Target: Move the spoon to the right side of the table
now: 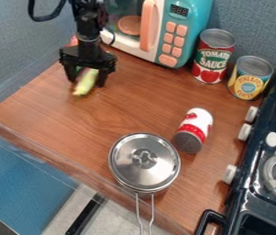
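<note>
Near the back left of the wooden tabletop [134, 98], the black claw [86, 79] is hanging low, its fingers standing wide apart and not squeezing. A long green and yellow thing [86, 82] is sitting between them, its end poking out toward the front. A toy microwave [183, 34] is standing behind, to the right. A shiny pot with a lid [144, 162] is resting at the front, near a tipped can [194, 130].

The wooden table [85, 124] bears a lidded pot [144, 161], a red-and-white can [193, 130] on its side just beside it, a tomato can [212, 57], a yellow can [249, 79] and a microwave [164, 28].
</note>
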You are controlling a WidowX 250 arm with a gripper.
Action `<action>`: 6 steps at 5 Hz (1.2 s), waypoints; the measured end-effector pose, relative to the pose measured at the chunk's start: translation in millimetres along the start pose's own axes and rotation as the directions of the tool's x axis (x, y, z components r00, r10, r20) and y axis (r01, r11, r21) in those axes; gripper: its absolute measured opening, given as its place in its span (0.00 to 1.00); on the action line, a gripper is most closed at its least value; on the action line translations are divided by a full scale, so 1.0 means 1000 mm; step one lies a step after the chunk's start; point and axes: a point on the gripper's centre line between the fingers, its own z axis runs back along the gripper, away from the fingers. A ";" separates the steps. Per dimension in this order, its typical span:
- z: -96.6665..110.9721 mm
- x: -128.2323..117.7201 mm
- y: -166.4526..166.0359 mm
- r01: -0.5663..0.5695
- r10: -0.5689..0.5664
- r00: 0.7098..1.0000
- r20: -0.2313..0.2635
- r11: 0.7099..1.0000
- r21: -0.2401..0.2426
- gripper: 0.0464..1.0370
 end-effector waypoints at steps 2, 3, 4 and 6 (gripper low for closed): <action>-0.002 0.000 0.000 -0.004 0.004 1.000 0.019 1.000 0.008 0.65; -0.002 -0.003 -0.007 0.002 -0.001 1.000 0.016 1.000 -0.027 0.37; -0.001 -0.009 -0.016 -0.023 0.022 1.000 -0.004 0.996 -0.083 0.34; 0.032 -0.027 -0.059 -0.167 0.158 0.986 -0.059 0.967 -0.195 0.34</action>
